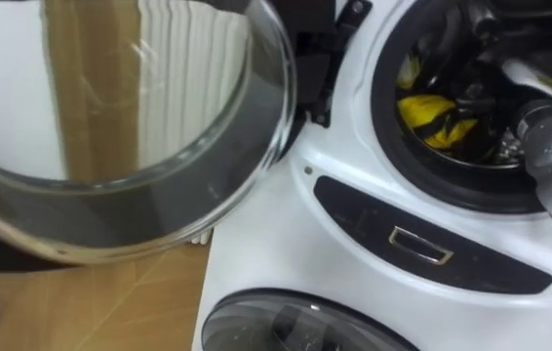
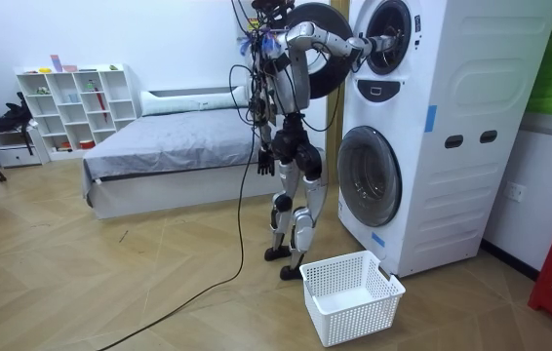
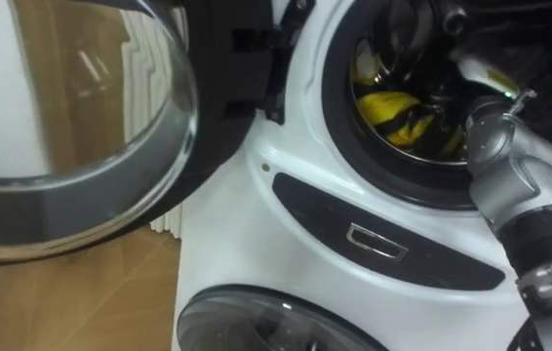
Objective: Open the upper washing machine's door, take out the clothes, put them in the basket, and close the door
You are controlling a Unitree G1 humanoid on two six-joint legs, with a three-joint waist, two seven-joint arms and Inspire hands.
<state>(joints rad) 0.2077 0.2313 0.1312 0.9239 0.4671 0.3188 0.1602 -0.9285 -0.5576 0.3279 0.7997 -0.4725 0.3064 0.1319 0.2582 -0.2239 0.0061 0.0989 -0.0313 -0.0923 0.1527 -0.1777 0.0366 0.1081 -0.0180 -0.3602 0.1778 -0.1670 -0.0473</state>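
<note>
Yellow and black clothes (image 1: 437, 117) lie inside the upper washing machine's drum (image 1: 471, 58), behind its round opening. My right hand (image 1: 541, 125) reaches in through the right side of that opening, just right of the yellow cloth, and its fingers are lost in the dark drum among the clothes. In the room view I stand upright in front of the stacked machines (image 2: 422, 127) with the right arm raised to the upper one. My left hand (image 2: 264, 161) hangs by my hip.
The upper machine's glass door (image 1: 159, 127) stands swung open to my left, close to my head. Below is a second machine with its round door (image 2: 367, 175) closed. A white laundry basket (image 2: 349, 292) sits on the wooden floor by my feet. A bed (image 2: 159, 146) is behind me.
</note>
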